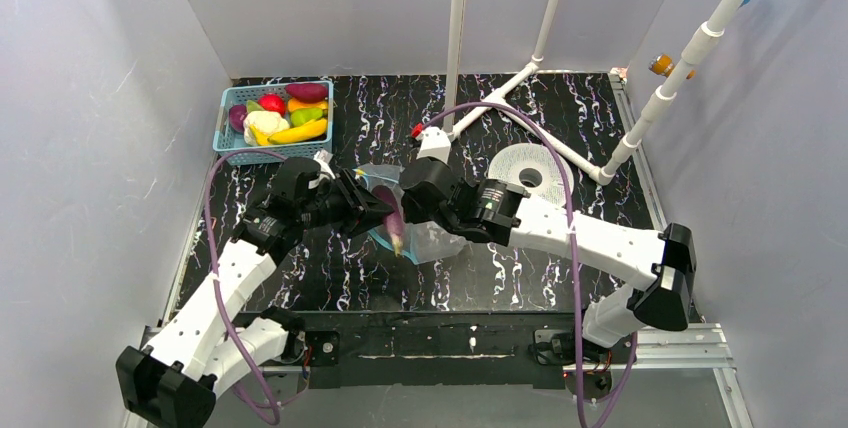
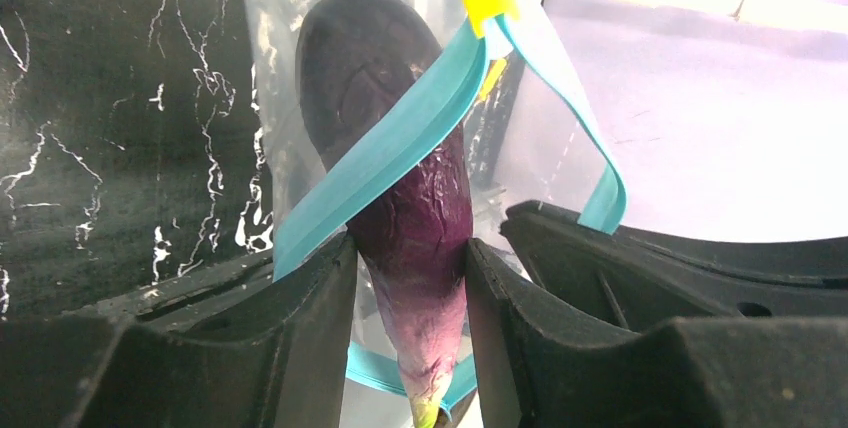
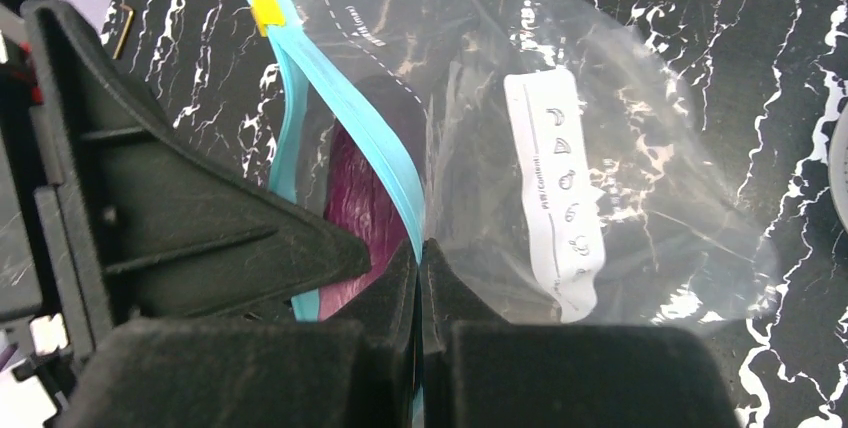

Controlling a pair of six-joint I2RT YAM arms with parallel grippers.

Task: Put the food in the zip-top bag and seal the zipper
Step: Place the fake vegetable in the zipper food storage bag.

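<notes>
My left gripper (image 2: 410,278) is shut on the purple eggplant (image 2: 400,158) near its stem end, and the eggplant's fat end pokes into the mouth of the clear zip-top bag (image 3: 560,128). The teal zipper strip (image 2: 390,148) crosses over the eggplant. My right gripper (image 3: 420,268) is shut on the upper teal zipper edge (image 3: 370,128) and holds the bag's mouth up. In the top view the eggplant (image 1: 394,218) lies between the two grippers at the table's middle, with the bag (image 1: 435,240) under them. More food, including a yellow banana (image 1: 298,132), lies in the blue basket.
A light-blue basket (image 1: 228,104) stands at the back left. A white perforated disc (image 1: 525,165) lies at the right of the bag. White pipe frame (image 1: 560,143) runs across the back right. Grey walls close the sides.
</notes>
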